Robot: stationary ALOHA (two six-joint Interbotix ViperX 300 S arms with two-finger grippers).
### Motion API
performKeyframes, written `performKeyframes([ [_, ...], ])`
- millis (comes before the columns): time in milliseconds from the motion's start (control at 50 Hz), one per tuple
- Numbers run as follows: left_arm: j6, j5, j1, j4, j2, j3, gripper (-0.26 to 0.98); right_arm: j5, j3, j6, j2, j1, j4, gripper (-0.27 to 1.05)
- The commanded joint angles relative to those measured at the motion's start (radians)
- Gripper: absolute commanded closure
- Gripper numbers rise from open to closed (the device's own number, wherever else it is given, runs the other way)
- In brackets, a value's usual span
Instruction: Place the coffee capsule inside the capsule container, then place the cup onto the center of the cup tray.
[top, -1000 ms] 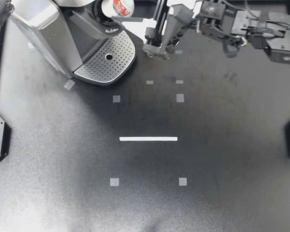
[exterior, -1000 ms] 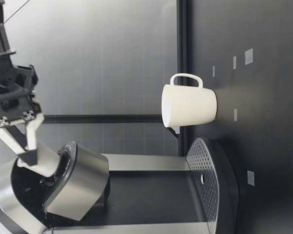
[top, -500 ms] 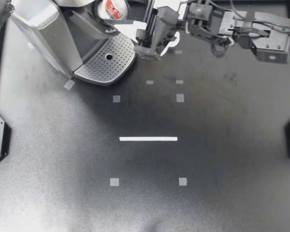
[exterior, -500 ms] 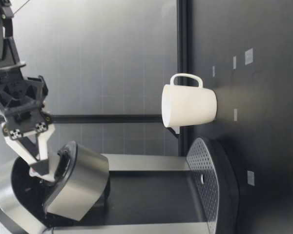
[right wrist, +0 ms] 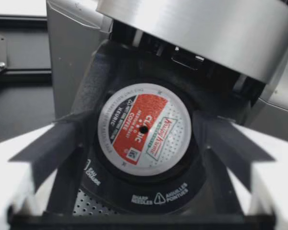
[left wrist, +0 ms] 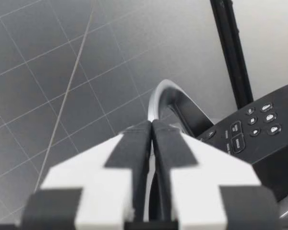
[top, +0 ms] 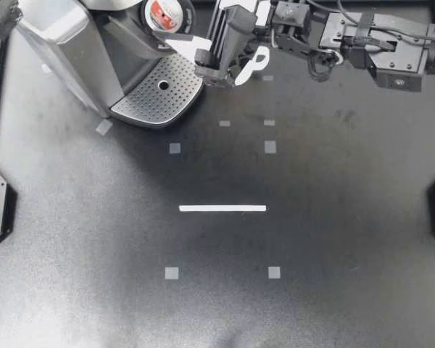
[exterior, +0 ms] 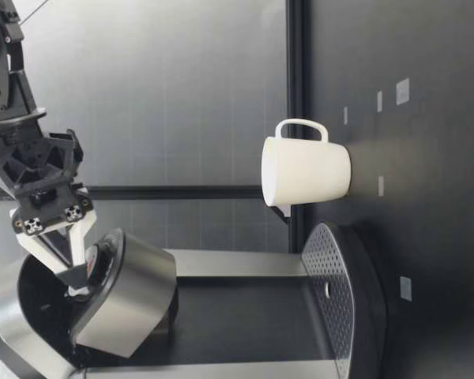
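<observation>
Coffee capsule [top: 164, 13] sat foil-up in the capsule container [right wrist: 149, 187], at the upper left of the top frame, under the raised lid [exterior: 130, 292]. In the right wrist view it looked level and seated, though I could not confirm seating depth.

Right claw [top: 183, 23]: fingers spread wide to either side of the container, touching neither capsule nor foil as far as visible, holding nothing.

Left claw [left wrist: 151, 129]: fingers pressed together, empty, parked beside the machine.

Cup [exterior: 304, 171] stood upright on the worktop [top: 225, 304] just beside the cup tray [top: 148, 98], mostly hidden beneath the right arm in the top view.

Risks noted:
- On withdrawal a fingertip might catch the capsule rim or the lid edge, tipping the capsule out of its seat.
- The arm hung directly above the cup, so a low or sideways retreat could knock it over.
- Handle faced sideways; a hasty grasp might slip on the smooth wall.
</observation>
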Motion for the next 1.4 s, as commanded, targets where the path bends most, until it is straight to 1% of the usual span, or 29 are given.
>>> performKeyframes([
  [0, -0.002, -0.002, 0.003, 0.006, -0.002, -0.011, 0.58, -0.003, -0.026, 0.003, -0.025, -0.009, 0.000, -0.02],
  [140, -0.005, 0.003, 0.003, 0.008, -0.002, -0.011, 0.58, -0.003, -0.014, 0.003, -0.046, -0.009, 0.002, -0.02],
  [240, -0.012, 0.026, 0.003, 0.009, -0.002, -0.011, 0.58, -0.012, 0.020, 0.006, -0.089, -0.009, 0.003, -0.02],
  [460, -0.069, 0.078, 0.003, 0.035, -0.003, 0.006, 0.58, -0.071, 0.156, 0.015, -0.238, 0.006, 0.020, -0.02],
  [540, -0.110, 0.104, 0.003, 0.061, -0.003, 0.020, 0.58, -0.103, 0.209, 0.015, -0.291, 0.031, 0.026, -0.02],
  [700, -0.170, 0.121, 0.009, 0.084, -0.003, 0.037, 0.58, -0.146, 0.302, 0.017, -0.399, 0.092, 0.028, 0.02],
  [800, -0.196, 0.114, 0.041, 0.086, -0.002, 0.046, 0.58, -0.178, 0.351, 0.017, -0.451, 0.124, 0.038, 0.07],
  [840, -0.212, 0.103, 0.063, 0.086, 0.000, 0.052, 0.58, -0.195, 0.373, 0.017, -0.469, 0.135, 0.043, 0.11],
  [940, -0.249, 0.054, 0.097, 0.086, 0.008, 0.066, 0.58, -0.256, 0.426, 0.018, -0.509, 0.147, 0.049, 0.18],
  [1080, -0.296, -0.012, 0.140, 0.086, 0.018, 0.081, 0.58, -0.318, 0.474, 0.040, -0.541, 0.147, 0.049, 0.21],
  [1280, -0.337, -0.063, 0.141, 0.086, 0.041, 0.080, 0.58, -0.334, 0.497, 0.061, -0.558, 0.149, 0.049, 0.21],
  [1380, -0.351, -0.110, 0.141, 0.086, 0.048, 0.077, 0.58, -0.334, 0.499, 0.063, -0.560, 0.149, 0.049, 0.21],
])
